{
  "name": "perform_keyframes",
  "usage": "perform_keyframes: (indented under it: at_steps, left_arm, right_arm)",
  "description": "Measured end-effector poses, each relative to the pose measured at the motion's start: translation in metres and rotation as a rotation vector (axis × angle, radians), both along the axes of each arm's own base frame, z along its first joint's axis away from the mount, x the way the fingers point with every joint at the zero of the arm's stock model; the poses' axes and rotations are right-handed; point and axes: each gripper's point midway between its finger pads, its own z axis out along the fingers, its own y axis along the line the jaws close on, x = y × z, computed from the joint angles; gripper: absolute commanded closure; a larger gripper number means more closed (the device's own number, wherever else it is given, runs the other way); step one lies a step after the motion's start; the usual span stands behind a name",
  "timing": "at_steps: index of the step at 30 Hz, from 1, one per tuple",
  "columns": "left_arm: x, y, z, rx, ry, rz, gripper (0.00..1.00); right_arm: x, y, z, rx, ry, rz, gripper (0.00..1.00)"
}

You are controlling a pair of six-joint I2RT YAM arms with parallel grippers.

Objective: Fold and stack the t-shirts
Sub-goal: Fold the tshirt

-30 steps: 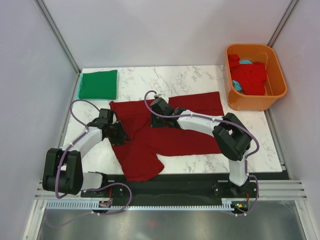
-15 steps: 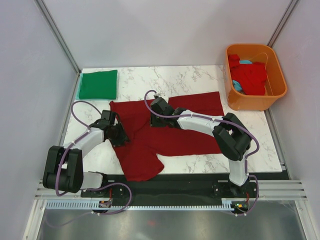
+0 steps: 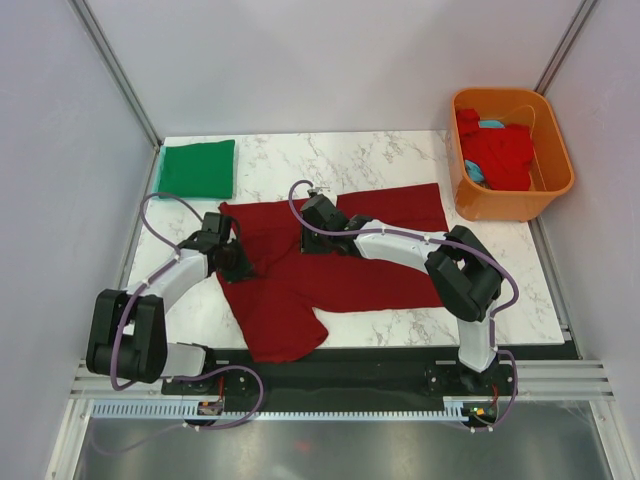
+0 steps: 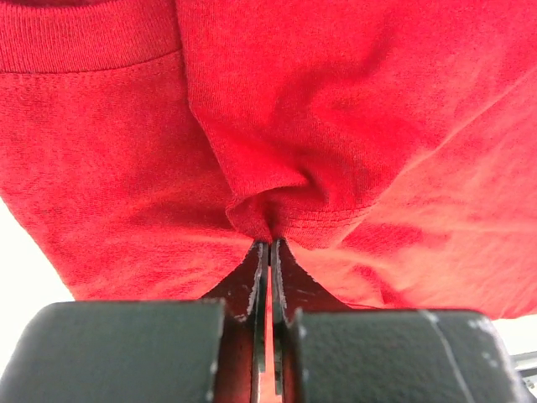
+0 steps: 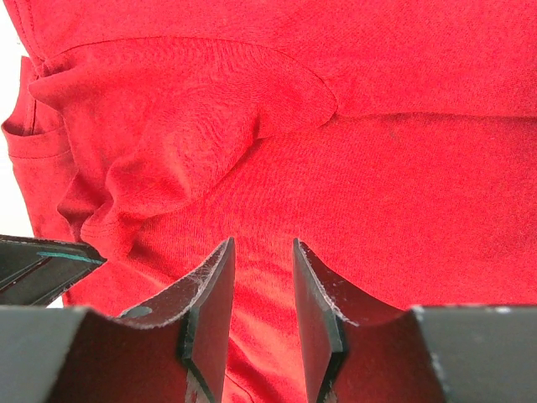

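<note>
A dark maroon t-shirt lies spread and rumpled across the middle of the marble table, one part hanging over the near edge. My left gripper is at the shirt's left side; in the left wrist view it is shut on a pinched fold of the maroon cloth. My right gripper rests over the shirt's upper middle; in the right wrist view it is open with only flat maroon cloth beneath the jaws. A folded bright green t-shirt lies at the far left corner.
An orange plastic tub stands at the far right, holding brighter red shirts and a bit of light blue cloth. Bare marble table shows behind the maroon shirt. Grey walls close in on both sides.
My left gripper has moved a little away from me and shut on a fold of the maroon shirt. The right arm has stayed still.
</note>
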Motion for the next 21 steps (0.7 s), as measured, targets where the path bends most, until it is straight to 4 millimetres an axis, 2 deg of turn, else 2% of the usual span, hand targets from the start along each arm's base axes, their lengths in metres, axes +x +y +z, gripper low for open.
perform_keyframes:
  at_steps: [4,7,12,14,17,21]
  left_arm:
    - [0.003,0.0,0.005,0.001,-0.007,0.001,0.98]
    - [0.018,-0.001,0.022,0.004,-0.05,0.007,0.98]
    - [0.07,-0.007,0.079,-0.018,-0.194,0.016,0.98]
    - [0.095,-0.008,0.095,-0.027,-0.242,0.024,0.98]
    - [0.12,-0.004,0.097,-0.032,-0.248,0.04,0.98]
    - [0.138,0.001,0.08,-0.042,-0.194,0.055,0.98]
  right_arm:
    - [0.0,0.0,0.0,0.0,0.0,0.0,0.59]
    - [0.001,0.001,0.001,0.002,-0.002,0.0,0.58]
    - [0.004,0.008,0.007,0.024,-0.033,0.014,0.57]
    - [0.005,0.012,0.01,0.029,-0.055,0.031,0.57]
    - [0.008,0.019,0.015,0.036,-0.101,0.066,0.58]
    - [0.013,0.026,0.02,0.029,-0.164,0.117,0.58]
